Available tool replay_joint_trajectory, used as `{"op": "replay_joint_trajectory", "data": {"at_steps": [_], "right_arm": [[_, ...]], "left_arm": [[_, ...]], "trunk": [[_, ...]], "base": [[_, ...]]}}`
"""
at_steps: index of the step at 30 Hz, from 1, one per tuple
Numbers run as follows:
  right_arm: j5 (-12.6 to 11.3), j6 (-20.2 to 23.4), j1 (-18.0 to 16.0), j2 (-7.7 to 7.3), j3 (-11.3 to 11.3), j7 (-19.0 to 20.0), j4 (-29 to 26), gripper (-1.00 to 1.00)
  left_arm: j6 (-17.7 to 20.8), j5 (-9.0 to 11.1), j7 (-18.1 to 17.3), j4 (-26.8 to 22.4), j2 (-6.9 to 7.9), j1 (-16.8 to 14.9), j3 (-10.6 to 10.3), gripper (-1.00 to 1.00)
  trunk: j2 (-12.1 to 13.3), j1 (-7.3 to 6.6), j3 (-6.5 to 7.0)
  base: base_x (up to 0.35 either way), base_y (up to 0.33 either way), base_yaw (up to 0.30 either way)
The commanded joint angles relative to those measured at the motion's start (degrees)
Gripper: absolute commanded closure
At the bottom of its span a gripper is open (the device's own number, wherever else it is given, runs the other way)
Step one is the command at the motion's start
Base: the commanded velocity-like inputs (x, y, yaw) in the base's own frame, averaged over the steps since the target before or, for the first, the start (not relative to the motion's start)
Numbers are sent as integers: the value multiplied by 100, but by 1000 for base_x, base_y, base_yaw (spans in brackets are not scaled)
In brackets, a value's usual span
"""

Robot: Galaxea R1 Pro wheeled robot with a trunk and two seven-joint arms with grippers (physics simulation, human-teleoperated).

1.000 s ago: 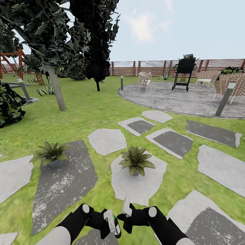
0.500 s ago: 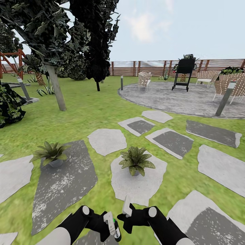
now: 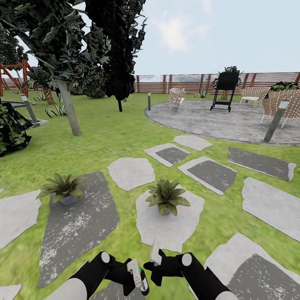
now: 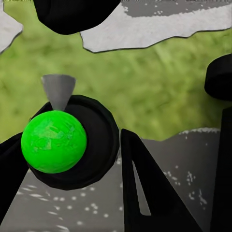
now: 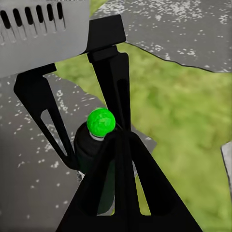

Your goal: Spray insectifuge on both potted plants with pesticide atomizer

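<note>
Dark atomizer (image 3: 141, 279) with a bright green, seemingly mottled tip; speckled grey stepping stones (image 3: 79, 221); green lawn (image 3: 104, 141).

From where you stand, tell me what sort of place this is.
A back garden, a simulator's render: green lawn crossed by flat stepping stones, a brown slatted fence behind a paved patio with wicker chairs, and two potted plants close ahead.

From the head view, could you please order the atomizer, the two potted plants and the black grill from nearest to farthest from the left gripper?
1. The pesticide atomizer, held in the left gripper itself.
2. The potted plant on the pale stone, ahead and slightly right.
3. The potted plant on the dark stone, ahead to the left; close to the second, though seemingly farther.
4. The black grill, far off on the paved circle.
</note>
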Motion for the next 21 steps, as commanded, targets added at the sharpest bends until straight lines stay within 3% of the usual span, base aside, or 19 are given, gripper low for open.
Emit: {"op": "replay_joint_trajectory", "data": {"at_steps": [1, 21], "right_arm": [[61, -49, -3, 1, -4, 3, -2, 100], [66, -49, -3, 1, -2, -2, 2, 100]], "left_arm": [[-57, -45, 0, -7, -5, -2, 6, 100], [-62, 125, -4, -16, -46, -2, 36, 100]], "trunk": [[-2, -1, -5], [-2, -1, -5]], "base": [[0, 0, 0], [0, 0, 0]]}}
